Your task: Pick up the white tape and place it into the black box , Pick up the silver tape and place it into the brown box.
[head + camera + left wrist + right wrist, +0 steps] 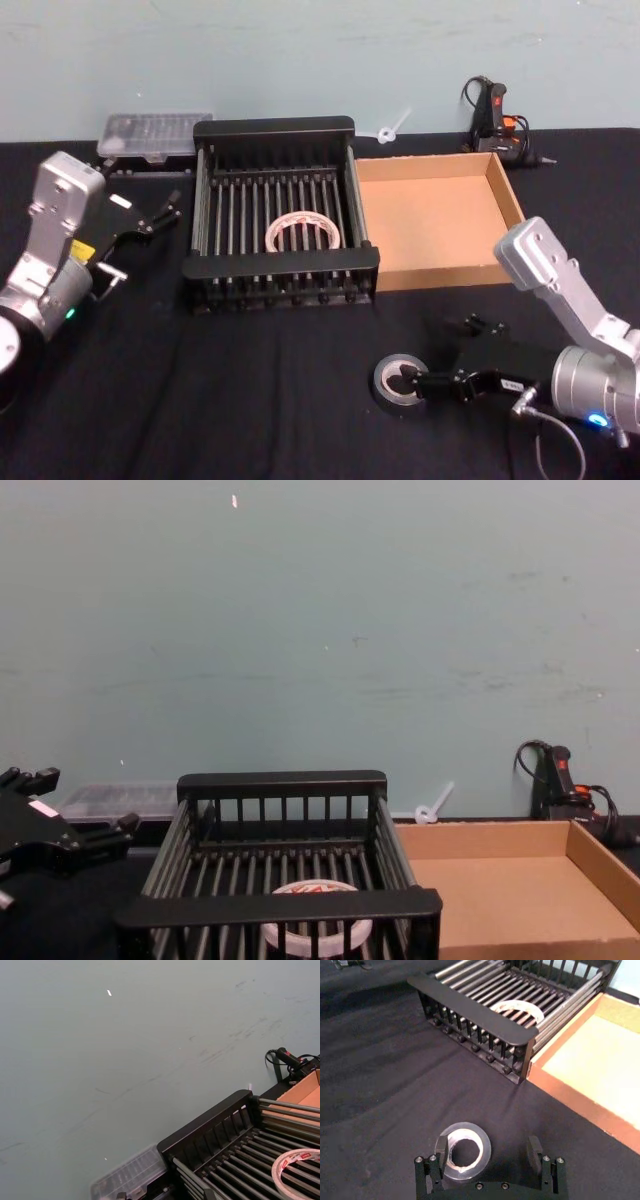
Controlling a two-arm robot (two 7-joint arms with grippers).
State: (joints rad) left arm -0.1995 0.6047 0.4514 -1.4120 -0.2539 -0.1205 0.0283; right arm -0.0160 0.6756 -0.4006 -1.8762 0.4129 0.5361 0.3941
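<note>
Right claw (489, 1152) spread wide, one finger above the silver tape (464, 1150) (ungripped); left claw (160, 213) released.

Even, soft overhead light, with no harsh shadows. The black cloth on the desk (250, 380) soaks up light and shows only faint folds in the right wrist view. The wall (320, 630) is evenly lit, its scuffs plain to see. The clear case (130, 1177) in the left wrist view is smeared and out of focus. The brown box (600, 1060) floor looks washed out, almost glaring, in the right wrist view.
</note>
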